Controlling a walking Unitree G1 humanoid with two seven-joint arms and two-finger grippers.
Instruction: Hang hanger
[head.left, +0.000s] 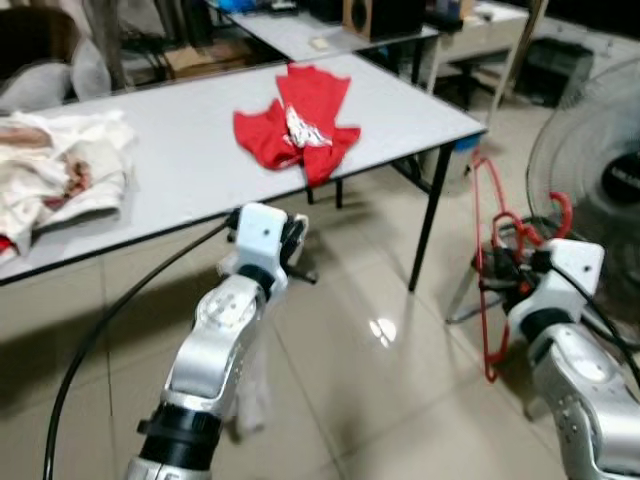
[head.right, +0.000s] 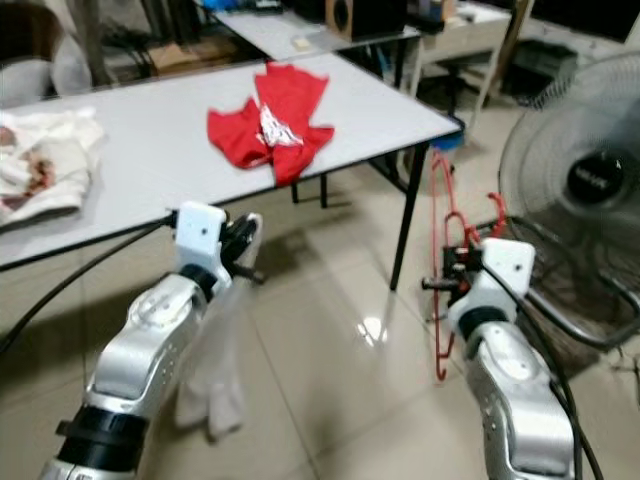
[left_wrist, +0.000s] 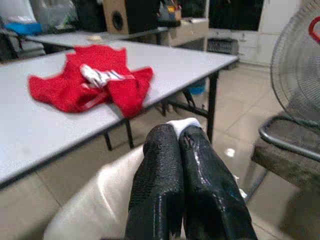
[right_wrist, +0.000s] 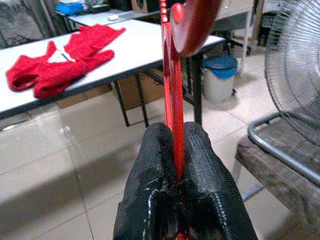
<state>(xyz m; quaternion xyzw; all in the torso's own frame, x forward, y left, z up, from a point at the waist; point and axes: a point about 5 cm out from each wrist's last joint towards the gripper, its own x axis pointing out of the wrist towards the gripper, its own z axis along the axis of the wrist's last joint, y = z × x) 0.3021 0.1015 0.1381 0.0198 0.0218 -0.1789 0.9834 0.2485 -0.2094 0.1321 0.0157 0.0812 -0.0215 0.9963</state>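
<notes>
You are holding the red hanger (head.right: 446, 250) in the right gripper (right_wrist: 176, 165); its two black fingers are pressing together on the thin red frame, with the hook (right_wrist: 192, 20) rising just past the fingertips. The hanger is dangling in the air off the near right corner of the grey table (head.left: 190, 170), between the table leg (head.left: 428, 225) and the standing fan (head.right: 585, 190). The left gripper (left_wrist: 180, 145) is pinching a whitish garment (head.right: 215, 360) between closed fingers, so it is drooping toward the tiled floor (head.left: 340, 380); a red garment (head.left: 298, 125) is lying near the table's far right corner. No rail is in view (you are probably still seeking one); be keeping the hook uppermost, clear of the fan's grille, and the grip firm while walking.
</notes>
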